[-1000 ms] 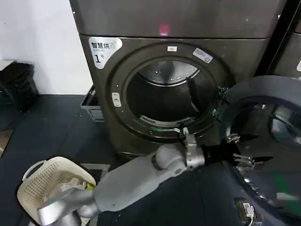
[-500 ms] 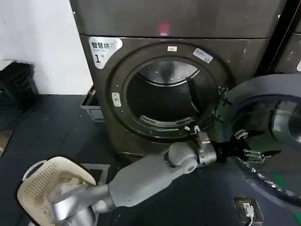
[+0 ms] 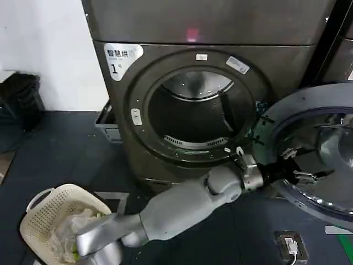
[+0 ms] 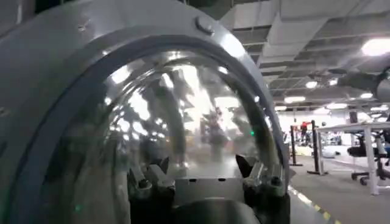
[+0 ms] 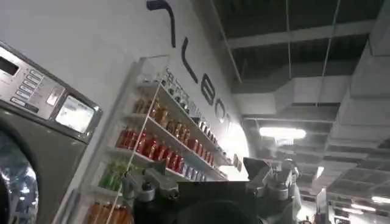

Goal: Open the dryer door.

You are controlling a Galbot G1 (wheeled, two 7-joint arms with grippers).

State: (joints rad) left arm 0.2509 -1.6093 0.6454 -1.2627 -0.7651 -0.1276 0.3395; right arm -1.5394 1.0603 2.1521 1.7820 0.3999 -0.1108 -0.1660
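One left pincer (image 3: 300, 165) against dryer door (image 3: 309, 110)

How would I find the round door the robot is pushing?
Find the big dark grey dryer with the white "1" label. To the right of its open drum hangs the dryer door, swung wide, with the left gripper against its domed glass, a grey ring around it.

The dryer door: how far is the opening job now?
Mostly done: the dryer door is swung wide to the right and the drum opening is fully exposed. In hand: the left tool, fingers spread, is against the door's inner side. Left: probably only to pull the arm away.
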